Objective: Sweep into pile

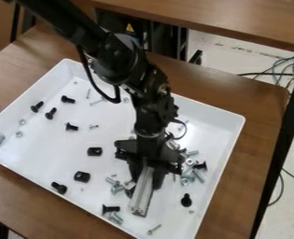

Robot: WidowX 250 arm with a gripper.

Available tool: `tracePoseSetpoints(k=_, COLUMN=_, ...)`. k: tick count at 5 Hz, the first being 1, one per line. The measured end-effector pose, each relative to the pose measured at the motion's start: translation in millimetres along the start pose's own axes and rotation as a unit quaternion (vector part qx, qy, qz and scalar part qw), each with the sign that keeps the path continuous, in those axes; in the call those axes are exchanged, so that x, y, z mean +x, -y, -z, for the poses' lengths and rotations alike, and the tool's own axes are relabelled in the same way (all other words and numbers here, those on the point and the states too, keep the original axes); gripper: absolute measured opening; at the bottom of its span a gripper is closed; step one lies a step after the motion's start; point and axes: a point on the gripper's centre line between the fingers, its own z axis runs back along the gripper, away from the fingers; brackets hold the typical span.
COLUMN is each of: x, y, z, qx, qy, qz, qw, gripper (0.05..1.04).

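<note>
My black gripper (146,180) hangs over the lower right part of the white tray (101,193), shut on a silver grooved metal bar (141,198). The bar slants down toward the tray's near edge, low over its floor. Left of the bar are silver bolts (116,187), with a black screw (111,209) farther down. Right of the gripper, silver bolts and nuts (187,179) are bunched near the right wall, and a black screw (186,200) lies below them. Black screws (50,113) and black blocks (81,176) are scattered over the left half. The arm hides part of the tray's middle.
The tray's raised walls enclose the parts on a brown wooden table (259,112). Another wooden tabletop (217,21) stands behind. Cables (287,70) lie on the floor at the right. The arm crosses the tray's far edge from the upper left.
</note>
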Motion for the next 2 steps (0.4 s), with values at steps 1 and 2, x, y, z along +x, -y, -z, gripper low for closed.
tracePoseSetpoints(k=1, x=-1.7, y=-0.8, z=-0.7, qx=0.0, qy=-0.003, qz=0.012, qw=0.9999, gripper=0.364)
tracePoseSetpoints(k=2, x=-7.7, y=2.4, z=-13.7, qx=-0.005, qy=-0.019, qz=0.035, qw=0.9992, gripper=0.364)
